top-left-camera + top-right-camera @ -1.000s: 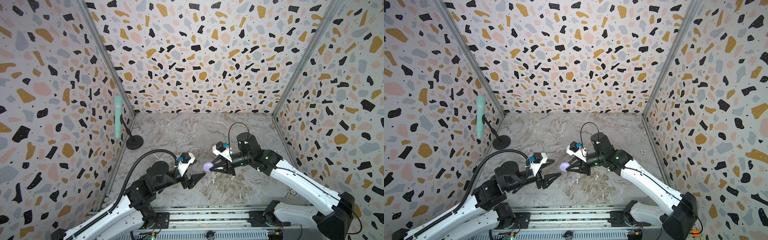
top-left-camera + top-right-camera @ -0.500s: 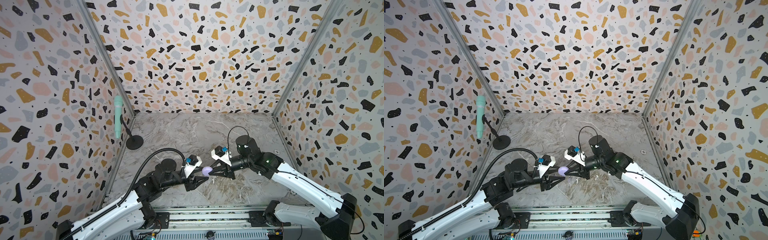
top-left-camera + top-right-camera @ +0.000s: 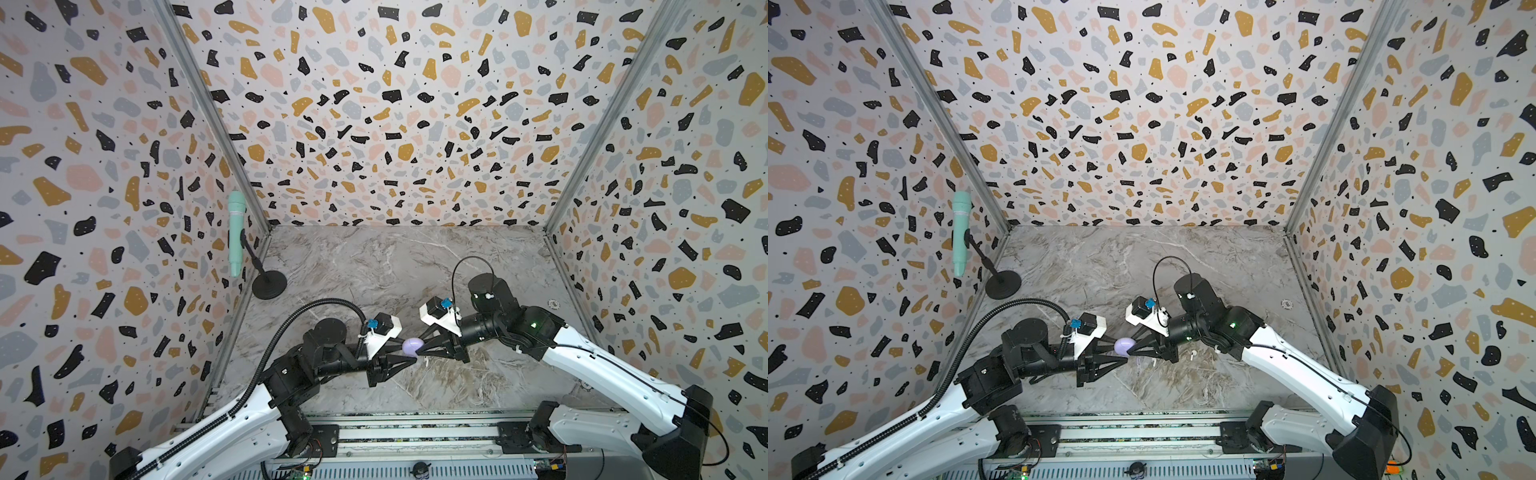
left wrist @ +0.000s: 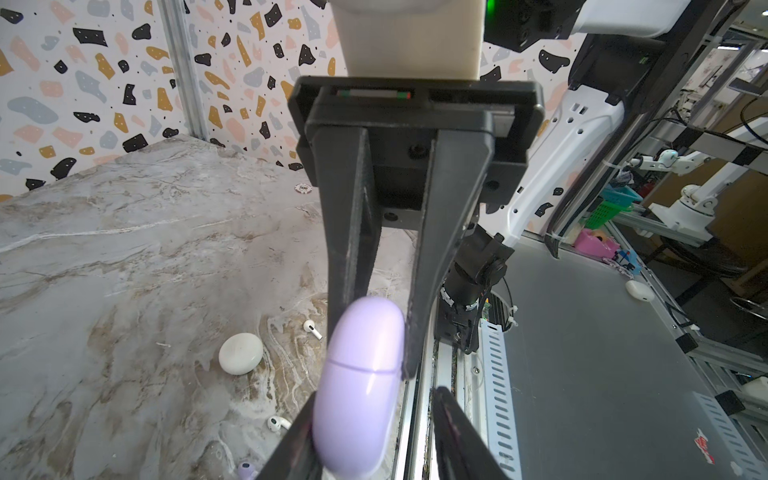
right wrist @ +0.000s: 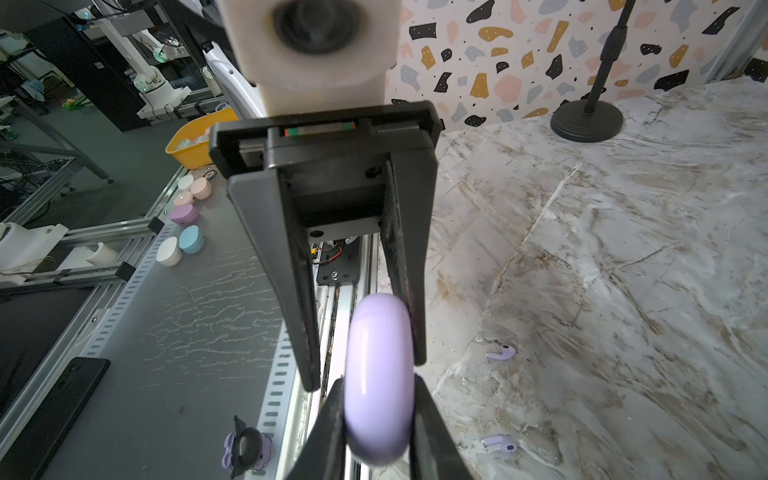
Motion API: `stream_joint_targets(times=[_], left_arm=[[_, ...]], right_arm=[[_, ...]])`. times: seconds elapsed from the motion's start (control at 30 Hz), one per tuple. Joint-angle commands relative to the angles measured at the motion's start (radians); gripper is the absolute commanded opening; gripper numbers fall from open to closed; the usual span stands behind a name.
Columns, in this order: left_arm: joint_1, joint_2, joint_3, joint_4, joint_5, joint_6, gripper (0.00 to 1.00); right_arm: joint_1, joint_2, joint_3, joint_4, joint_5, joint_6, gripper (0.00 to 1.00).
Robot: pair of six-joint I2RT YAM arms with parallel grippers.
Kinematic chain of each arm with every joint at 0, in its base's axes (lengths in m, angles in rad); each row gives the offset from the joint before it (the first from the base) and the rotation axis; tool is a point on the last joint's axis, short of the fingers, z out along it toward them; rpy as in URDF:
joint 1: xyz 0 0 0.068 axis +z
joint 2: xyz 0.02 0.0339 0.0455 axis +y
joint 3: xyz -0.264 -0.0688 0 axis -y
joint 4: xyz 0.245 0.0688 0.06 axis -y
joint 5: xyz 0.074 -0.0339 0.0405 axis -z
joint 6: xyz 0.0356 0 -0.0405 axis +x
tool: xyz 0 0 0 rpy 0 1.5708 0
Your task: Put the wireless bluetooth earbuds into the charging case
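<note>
Terrazzo-patterned walls (image 3: 374, 104) enclose a grey marble tabletop (image 3: 395, 266) on three sides

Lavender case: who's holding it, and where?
Right pincer clamps the lavender case by its broad sides at one end, mid-air. Left pincer straddles the other end, gap on one side, not clamped.

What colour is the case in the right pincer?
Pale lavender case, clearest in the right wrist view.

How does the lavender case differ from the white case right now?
The lavender case is pale purple; the white case is white. The lavender case is gripped on edge, in the air, by the right hand; the white case lies flat on the marble table, untouched. Both are rounded and closed.
</note>
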Motion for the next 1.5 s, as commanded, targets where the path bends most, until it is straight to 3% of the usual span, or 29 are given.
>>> stream_joint_targets(times=[0.0, 0.73, 0.8, 0.9, 1.0, 1.2, 1.47], left_arm=[[0.001, 0.013, -0.001, 0.049, 0.067, 0.009, 0.39], [0.002, 0.044, -0.009, 0.062, 0.116, -0.013, 0.25], [0.000, 0.038, -0.013, 0.068, 0.115, -0.011, 0.20], [0.001, 0.016, -0.024, 0.085, 0.112, -0.003, 0.00], [0.001, -0.015, -0.044, 0.103, 0.085, 0.008, 0.00], [0.001, -0.061, -0.076, 0.131, 0.049, 0.042, 0.00], [0.001, -0.124, -0.135, 0.243, -0.087, 0.038, 0.00]], right_arm=[[0.009, -0.018, 0.010, -0.023, 0.011, -0.012, 0.00], [0.048, 0.027, 0.037, -0.064, 0.097, -0.029, 0.00], [0.053, 0.031, 0.039, -0.059, 0.102, -0.023, 0.00], [0.057, 0.034, 0.037, -0.053, 0.128, -0.018, 0.00], [0.063, 0.032, 0.036, -0.050, 0.147, -0.013, 0.00], [0.068, -0.004, 0.026, -0.015, 0.206, 0.010, 0.34], [0.065, -0.147, -0.029, 0.097, 0.332, 0.056, 0.48]])
